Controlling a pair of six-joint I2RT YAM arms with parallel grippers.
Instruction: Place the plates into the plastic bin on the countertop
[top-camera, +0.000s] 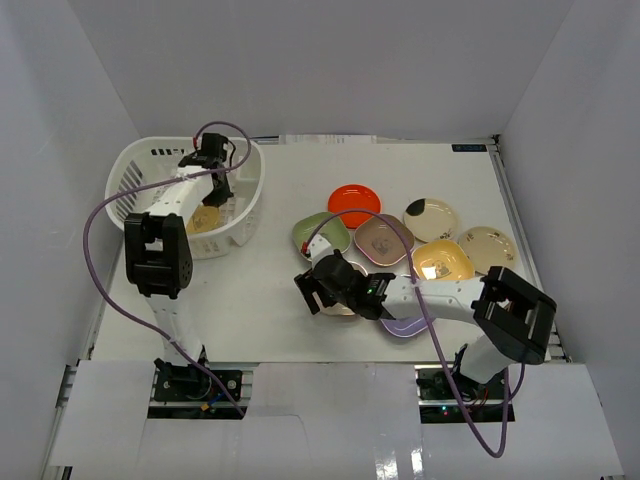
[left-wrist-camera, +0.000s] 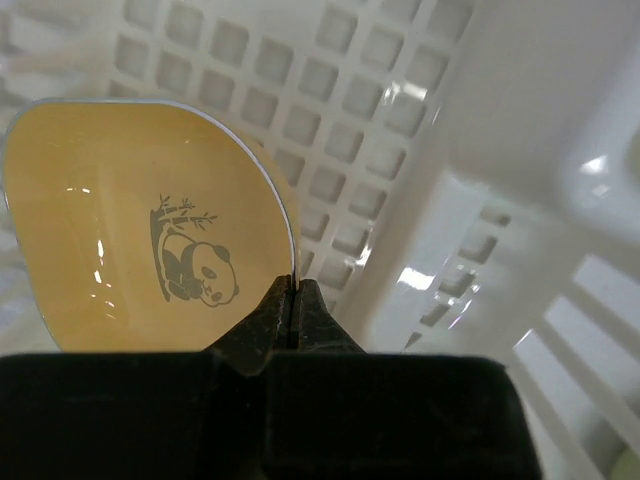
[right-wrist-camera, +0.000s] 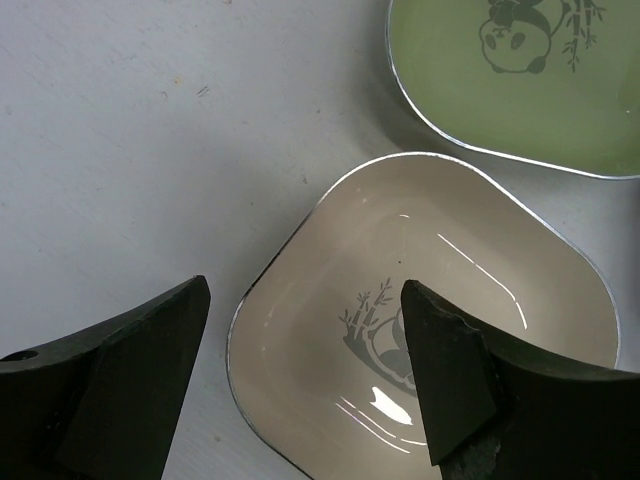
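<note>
My left gripper (left-wrist-camera: 291, 290) is inside the white plastic bin (top-camera: 140, 170), shut on the rim of a yellow plate with a panda print (left-wrist-camera: 150, 230). In the top view that plate (top-camera: 205, 219) hangs low in the bin below the left gripper (top-camera: 214, 196). My right gripper (top-camera: 320, 292) is open and hovers over a beige rounded-square plate (right-wrist-camera: 440, 250); one finger is outside its left rim, the other over its centre print. A green plate (right-wrist-camera: 500, 90) lies just beyond it. On the countertop (top-camera: 250, 300) lie more plates: red (top-camera: 353, 204), green (top-camera: 320, 233), brown (top-camera: 385, 240).
Further plates lie to the right: cream with a dark patch (top-camera: 430, 220), yellow (top-camera: 443, 260), beige (top-camera: 487, 248), and purple (top-camera: 405, 326) under the right arm. The bin's slotted wall (left-wrist-camera: 330, 120) is close around the left gripper. White walls bound the countertop.
</note>
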